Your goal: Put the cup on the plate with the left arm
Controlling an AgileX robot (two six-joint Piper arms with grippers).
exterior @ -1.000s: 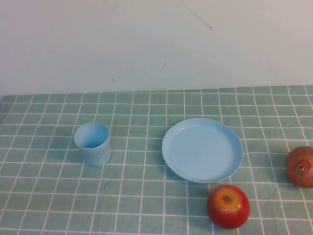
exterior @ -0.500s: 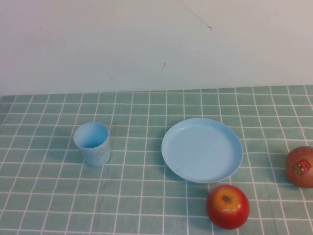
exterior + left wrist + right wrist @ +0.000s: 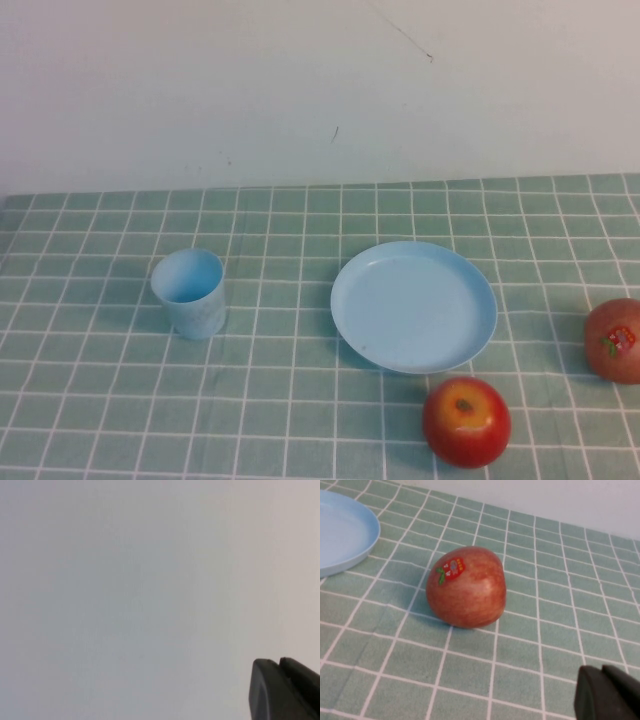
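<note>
The light-blue cup stands upright on the green checked cloth, left of centre. The round light-blue plate lies to its right, a gap of cloth between them; its rim also shows in the right wrist view. Neither arm shows in the high view. My left gripper shows only as two dark fingertips pressed together, shut and empty, facing a blank pale wall. My right gripper is shut and empty too, low over the cloth near a red apple.
A red apple sits just in front of the plate. A second apple with a sticker lies at the right edge, also in the right wrist view. A pale wall bounds the table's far side.
</note>
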